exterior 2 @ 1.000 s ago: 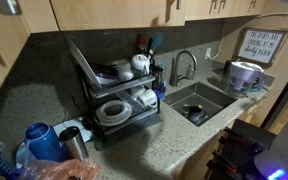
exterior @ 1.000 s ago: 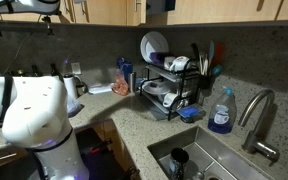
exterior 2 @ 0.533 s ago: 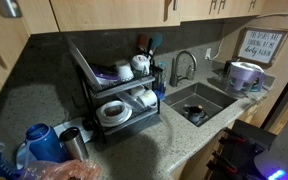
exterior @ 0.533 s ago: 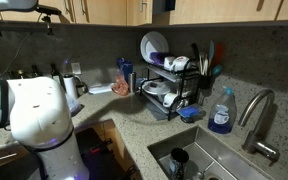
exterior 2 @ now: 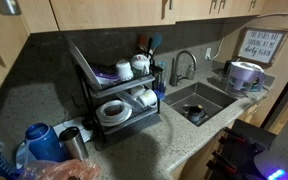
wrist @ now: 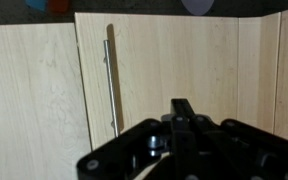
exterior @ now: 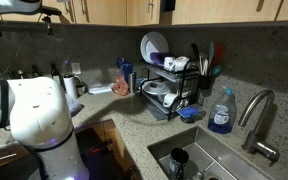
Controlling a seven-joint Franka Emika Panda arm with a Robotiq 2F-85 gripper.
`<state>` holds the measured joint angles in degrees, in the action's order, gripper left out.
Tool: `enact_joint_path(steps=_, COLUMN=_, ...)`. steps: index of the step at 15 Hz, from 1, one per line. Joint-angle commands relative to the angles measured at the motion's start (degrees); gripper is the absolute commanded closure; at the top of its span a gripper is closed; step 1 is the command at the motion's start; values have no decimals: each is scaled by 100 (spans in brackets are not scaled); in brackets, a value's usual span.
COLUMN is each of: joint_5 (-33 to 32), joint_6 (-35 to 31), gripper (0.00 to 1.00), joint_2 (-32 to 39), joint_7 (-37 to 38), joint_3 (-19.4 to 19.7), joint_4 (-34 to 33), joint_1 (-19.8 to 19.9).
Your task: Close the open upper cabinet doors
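Speckled granite counter [exterior: 124,115] and backsplash run beneath the upper cabinet doors [exterior: 104,10], which hang above the dish rack [exterior: 169,88] — flat honey-brown panels with one standing partly open. The wrist view shows pale-grained wood with a slim vertical bar handle [wrist: 109,85]. The gripper [wrist: 184,115] faces it, jaws pressed together, holding nothing. Since a second ago the white arm [exterior: 39,115] has shifted slightly — one door has visibly swung further shut.
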<state>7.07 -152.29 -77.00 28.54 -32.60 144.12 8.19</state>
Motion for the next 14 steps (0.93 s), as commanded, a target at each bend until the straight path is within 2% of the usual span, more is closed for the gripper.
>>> enact_joint_path(steps=1, joint_5=29, joint_6=-345, gripper=100, joint_2=178, joint_7=148, joint_3=-17, joint_4=62, joint_1=217)
enact_joint_path(steps=8, joint_5=42, joint_6=-789, gripper=100, joint_2=481, joint_7=285, joint_3=-58, joint_4=53, joint_1=657)
enact_joint_path(steps=14, joint_5=44, joint_6=-915, gripper=100, joint_2=587, joint_7=304, joint_3=-45, joint_4=64, joint_1=702)
